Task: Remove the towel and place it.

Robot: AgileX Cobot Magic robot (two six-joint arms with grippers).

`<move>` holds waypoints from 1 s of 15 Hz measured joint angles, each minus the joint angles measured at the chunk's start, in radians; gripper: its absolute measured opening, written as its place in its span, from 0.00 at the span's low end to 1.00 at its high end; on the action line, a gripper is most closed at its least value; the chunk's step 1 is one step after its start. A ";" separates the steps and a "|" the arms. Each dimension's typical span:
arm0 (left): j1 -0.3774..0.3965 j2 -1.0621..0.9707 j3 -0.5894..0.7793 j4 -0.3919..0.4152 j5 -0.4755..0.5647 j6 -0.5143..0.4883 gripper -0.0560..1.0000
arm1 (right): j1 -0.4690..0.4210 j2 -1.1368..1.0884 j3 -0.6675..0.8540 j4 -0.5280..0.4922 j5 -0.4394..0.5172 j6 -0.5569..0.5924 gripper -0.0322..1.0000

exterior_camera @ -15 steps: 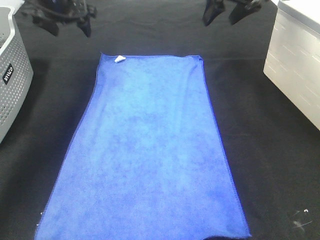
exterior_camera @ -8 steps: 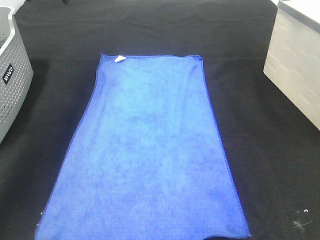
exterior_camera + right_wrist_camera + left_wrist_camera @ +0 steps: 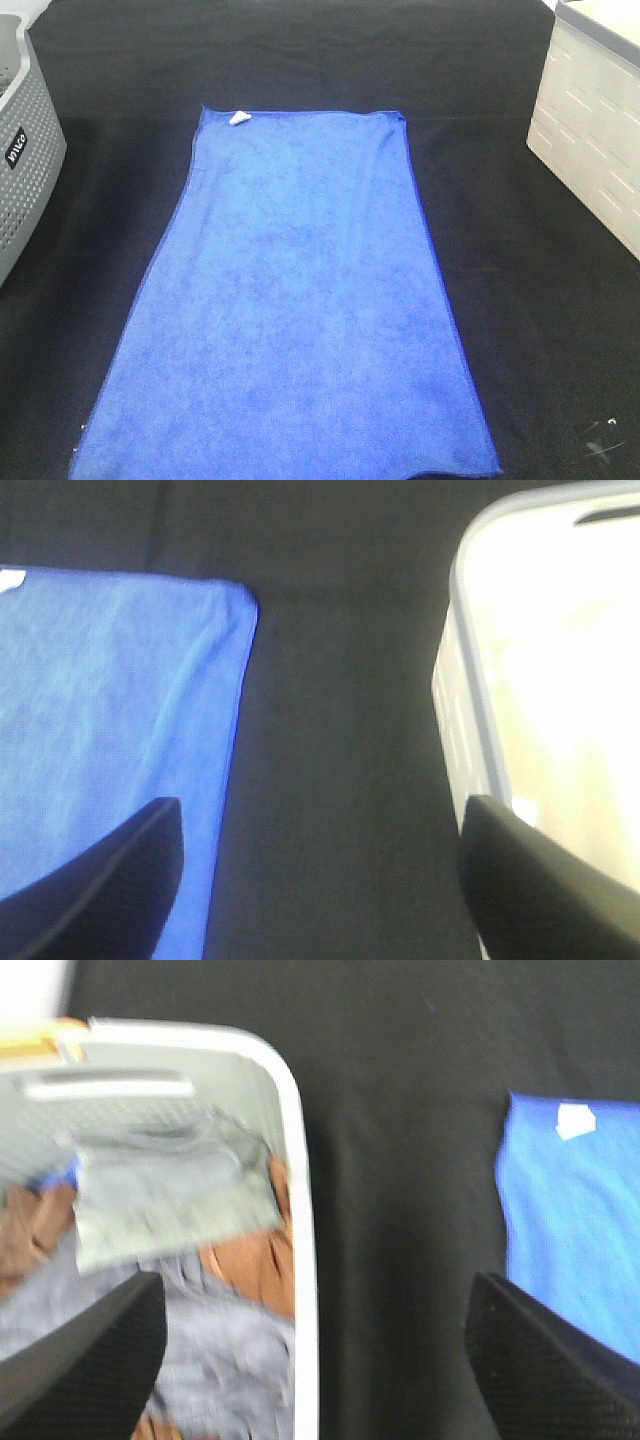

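Both claws are spread and empty: left claw (image 3: 315,1360) between grey basket (image 3: 25,150) and towel (image 3: 290,310), right claw (image 3: 320,880) beside white bin (image 3: 590,130). Flat at centre frame, the towel could be missed or the black cloth (image 3: 520,300) pinched instead. Nothing blocks it.

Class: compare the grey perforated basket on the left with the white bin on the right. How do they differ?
The grey perforated plastic basket has dotted walls; the white plastic bin has solid ones with a raised brick-like pattern. The left wrist view shows clothes piled inside the grey basket; the white bin looks empty where visible. Both stand on the black cloth beside the towel.
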 joint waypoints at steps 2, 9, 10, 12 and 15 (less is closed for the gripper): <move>-0.001 -0.103 0.133 -0.010 0.000 0.003 0.78 | 0.000 -0.136 0.151 0.000 0.000 0.000 0.75; -0.001 -0.801 0.862 0.065 -0.054 -0.032 0.78 | 0.000 -0.898 0.747 -0.010 0.001 0.000 0.75; -0.001 -0.951 0.983 0.066 -0.099 -0.034 0.78 | 0.000 -1.042 0.838 -0.010 0.001 0.000 0.75; -0.001 -1.134 1.119 0.078 -0.151 -0.034 0.78 | 0.000 -1.189 0.934 -0.010 0.001 0.000 0.75; -0.001 -1.363 1.298 0.108 -0.180 -0.032 0.78 | 0.000 -1.359 1.087 -0.010 0.003 -0.005 0.75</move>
